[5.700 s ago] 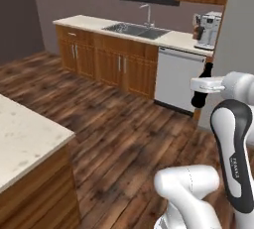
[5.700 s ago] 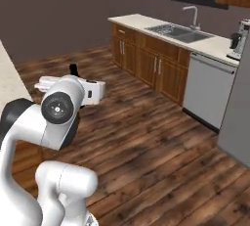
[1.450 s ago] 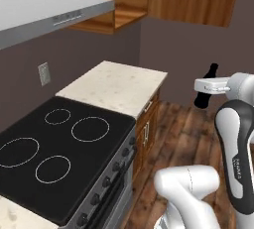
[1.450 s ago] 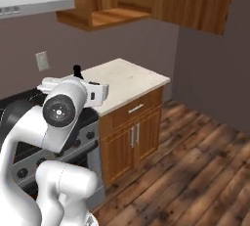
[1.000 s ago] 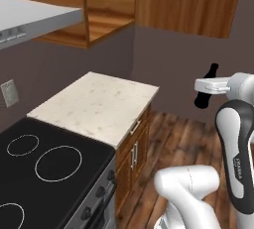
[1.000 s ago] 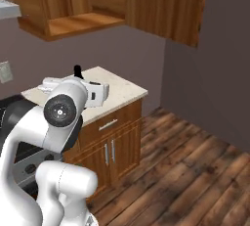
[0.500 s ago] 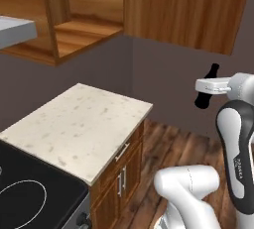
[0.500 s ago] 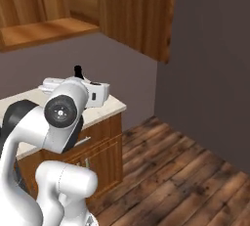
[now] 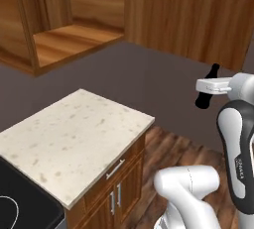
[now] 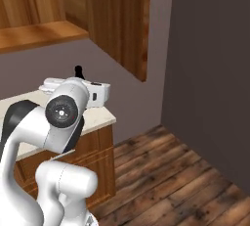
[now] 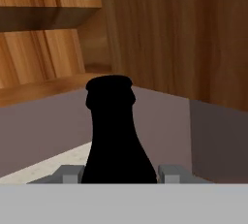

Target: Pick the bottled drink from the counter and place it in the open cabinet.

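Note:
My gripper [image 9: 209, 88] is shut on the bottled drink [image 9: 203, 99], a small black bottle held upright in the air at my right side. In the hand view the bottle [image 11: 116, 136] rises between the two finger tips [image 11: 68, 173], its cap level with the cabinet's floor. Its cap [image 10: 78, 70] pokes up behind my arm in the right base view. The open cabinet [image 9: 64, 42], a brown wooden box with its door swung open and an inner shelf [image 11: 48, 14], hangs up and to the left, well apart from the bottle. The island counter is out of view.
A small speckled top [image 9: 74, 134] over wooden drawers stands below the cabinet, with the black stove [image 9: 15, 208] at its left. The cabinet's open wooden door hangs to the right of the open box. A grey wall [image 10: 210, 63] and wood floor [image 10: 166, 181] lie to the right.
The base has driven, so the whole scene shifted: the stove slid off to the left and the cabinet came closer. The bottle stays held in the gripper.

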You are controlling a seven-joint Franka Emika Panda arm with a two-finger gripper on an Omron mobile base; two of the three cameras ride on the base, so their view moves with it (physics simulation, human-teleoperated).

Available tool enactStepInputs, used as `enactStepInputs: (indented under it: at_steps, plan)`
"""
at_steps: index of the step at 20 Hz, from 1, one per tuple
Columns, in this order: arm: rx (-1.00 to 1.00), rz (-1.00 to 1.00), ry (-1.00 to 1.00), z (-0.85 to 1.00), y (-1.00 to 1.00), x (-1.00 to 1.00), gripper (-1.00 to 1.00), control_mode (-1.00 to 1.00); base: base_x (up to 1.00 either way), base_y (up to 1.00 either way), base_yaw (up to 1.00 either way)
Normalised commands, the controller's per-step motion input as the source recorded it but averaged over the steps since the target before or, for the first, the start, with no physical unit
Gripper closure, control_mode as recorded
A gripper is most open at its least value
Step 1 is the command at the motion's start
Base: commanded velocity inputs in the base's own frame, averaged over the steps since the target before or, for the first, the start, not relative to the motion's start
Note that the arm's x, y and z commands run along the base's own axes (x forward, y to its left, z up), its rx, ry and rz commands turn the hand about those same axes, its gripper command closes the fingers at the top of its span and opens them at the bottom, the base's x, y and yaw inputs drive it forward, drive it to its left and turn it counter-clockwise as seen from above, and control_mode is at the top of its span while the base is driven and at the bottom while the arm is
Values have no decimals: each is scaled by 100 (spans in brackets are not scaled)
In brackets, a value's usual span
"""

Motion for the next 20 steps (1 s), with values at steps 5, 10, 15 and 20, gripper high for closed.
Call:
enactStepInputs:
  at_steps: [5,10,15,20]
  plan:
    - [0,0,0,0,0,0,100,100,16,-25,22]
    - [0,0,0,0,0,0,100,100,2,11,11]
    - [0,0,0,0,0,0,100,100,15,4,17]
    - [0,0,0,0,0,0,100,100,43,0,32]
